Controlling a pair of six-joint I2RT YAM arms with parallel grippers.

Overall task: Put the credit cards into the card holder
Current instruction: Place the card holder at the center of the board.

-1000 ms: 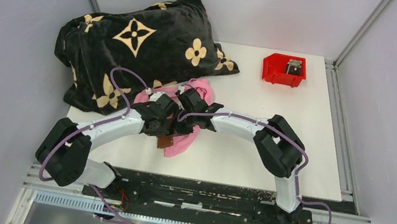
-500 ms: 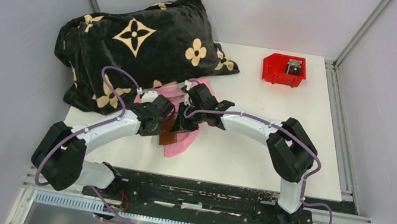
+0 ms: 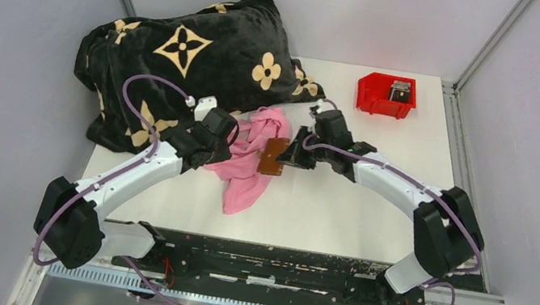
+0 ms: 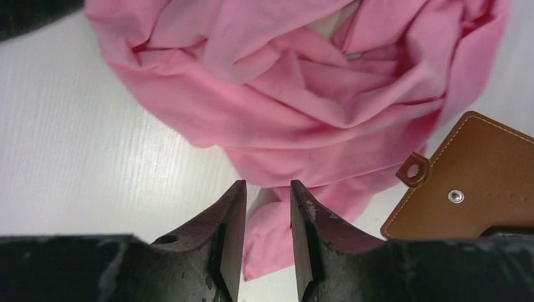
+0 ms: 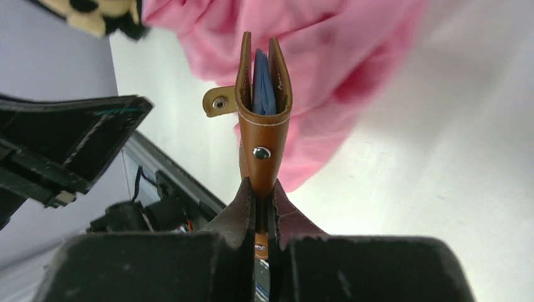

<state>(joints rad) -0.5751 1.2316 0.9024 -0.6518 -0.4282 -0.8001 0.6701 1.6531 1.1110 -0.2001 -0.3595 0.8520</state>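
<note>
While the card holder (image 3: pixel 273 156) is pinched in the right gripper (image 5: pixel 261 196) over the pink cloth (image 3: pixel 243 179), the left gripper (image 4: pixel 264 195) is parted, empty — cards already in the holder, judged; setting the holder down is next.

The holder's (image 5: pixel 263 119) lower end is hidden between the right hand's (image 5: pixel 263 204) fingers. Something blue sits inside it, too blurred to name. In the left wrist view the holder runs off the right edge and the cloth (image 4: pixel 302 94) off the top. The bin's (image 3: pixel 377 104) contents are too small to tell.
</note>
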